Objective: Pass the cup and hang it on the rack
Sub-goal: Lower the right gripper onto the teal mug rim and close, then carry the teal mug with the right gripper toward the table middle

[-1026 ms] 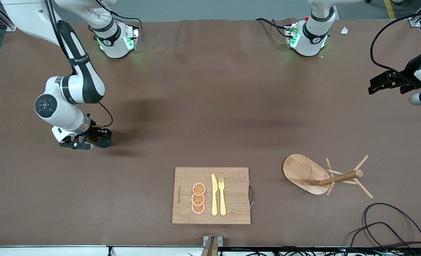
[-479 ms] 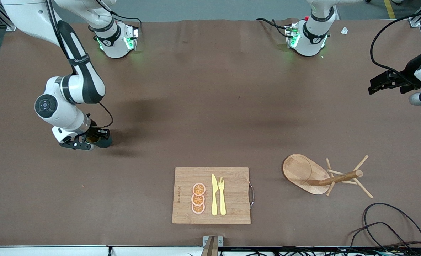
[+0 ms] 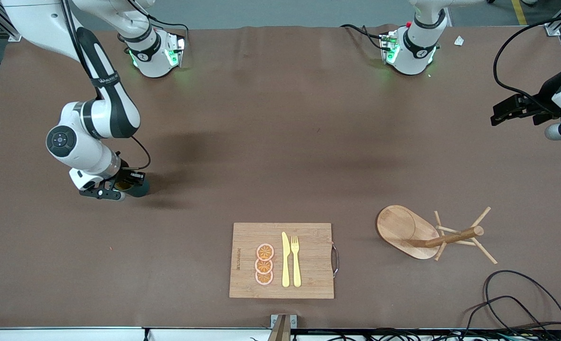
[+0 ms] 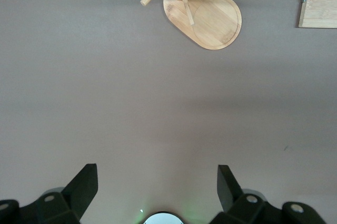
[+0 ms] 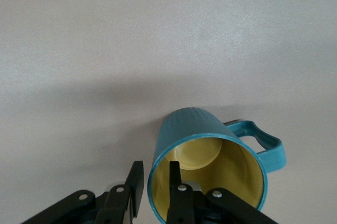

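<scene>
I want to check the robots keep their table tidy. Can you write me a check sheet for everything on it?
Surface: brown table cover, faint creases.
Job's things: small dark teal ribbed mug with yellow inside, upright at the right arm's end; light wooden mug tree standing at the left arm's end, no mug on its pegs.
Clutter: rectangular bamboo cutting board near the front camera, carrying three orange slices, a yellow knife and a yellow fork.
Grippers: right tool closing on the mug's wall, one finger inside, one outside; left tool open, waiting high over bare table.
Cables: black loops at the table's edge near the mug tree.
Surroundings: grey floor.
</scene>
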Robot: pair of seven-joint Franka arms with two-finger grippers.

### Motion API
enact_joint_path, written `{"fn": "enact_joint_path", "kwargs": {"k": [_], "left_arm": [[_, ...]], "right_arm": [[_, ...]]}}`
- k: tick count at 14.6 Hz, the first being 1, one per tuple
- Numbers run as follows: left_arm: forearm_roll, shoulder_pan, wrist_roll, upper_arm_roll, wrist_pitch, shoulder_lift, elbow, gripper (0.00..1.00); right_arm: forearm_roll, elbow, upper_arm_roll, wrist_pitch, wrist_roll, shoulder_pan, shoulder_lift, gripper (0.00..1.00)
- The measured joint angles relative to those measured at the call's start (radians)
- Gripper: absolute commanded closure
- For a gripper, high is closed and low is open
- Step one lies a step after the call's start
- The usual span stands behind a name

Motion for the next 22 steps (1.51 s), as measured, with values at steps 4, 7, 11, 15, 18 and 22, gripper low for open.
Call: {"fn": "enact_joint_path", "kwargs": {"k": [4,7,11,15,18,22], "left_arm": [[0.000,0.000,0.000,0.000,0.000,0.000,0.000,0.00],[0.000,0.000,0.000,0.000,0.000,0.000,0.000,0.00],[0.000,0.000,0.000,0.000,0.000,0.000,0.000,0.00],[0.000,0.000,0.000,0.000,0.000,0.000,0.000,0.00],[0.000,0.000,0.000,0.000,0.000,0.001,0.000,0.00],[0.000,0.000,0.000,0.000,0.000,0.005,-0.003,0.00]], "right_arm": [[0.000,0.000,0.001,0.000,0.002,0.000,0.000,1.00],[0.000,0.000,0.001,0.000,0.005,0.000,0.000,1.00],[0.001,0.012,0.001,-0.007,0.030,0.000,0.000,1.00],[0.001,0.158,0.007,-0.234,0.166,0.011,-0.019,1.00],[0.006,0.220,0.014,-0.321,0.318,0.067,-0.039,1.00],[0.068,0.253,0.021,-0.339,0.608,0.240,-0.040,1.00]]}}
